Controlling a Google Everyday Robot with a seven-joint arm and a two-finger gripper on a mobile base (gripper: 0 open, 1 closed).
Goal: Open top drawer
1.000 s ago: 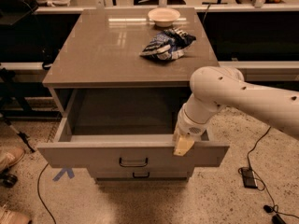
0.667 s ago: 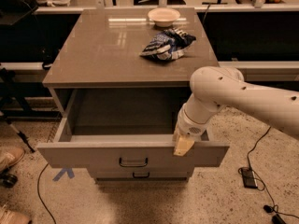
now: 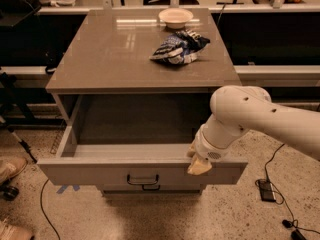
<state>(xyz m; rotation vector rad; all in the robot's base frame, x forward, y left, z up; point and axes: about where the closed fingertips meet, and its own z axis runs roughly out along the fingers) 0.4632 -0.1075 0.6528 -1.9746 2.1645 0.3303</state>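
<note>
The top drawer (image 3: 90, 173) of the grey-beige cabinet stands pulled far out toward me. Its flat front carries a small black bar handle (image 3: 142, 180), and its pale grey interior (image 3: 125, 129) looks empty. My gripper (image 3: 198, 163) hangs from the white arm at the right part of the drawer's front edge, its tan fingertips (image 3: 199, 167) resting on or just over the top rim. Part of a lower drawer's handle (image 3: 145, 188) shows just below the open front.
On the cabinet top (image 3: 110, 54) lie a crumpled blue-and-white bag (image 3: 178, 47) and a pale bowl (image 3: 175, 17) at the back. A black cable and plug (image 3: 266, 190) lie on the floor at the right. A shoe (image 3: 11, 167) shows at the left.
</note>
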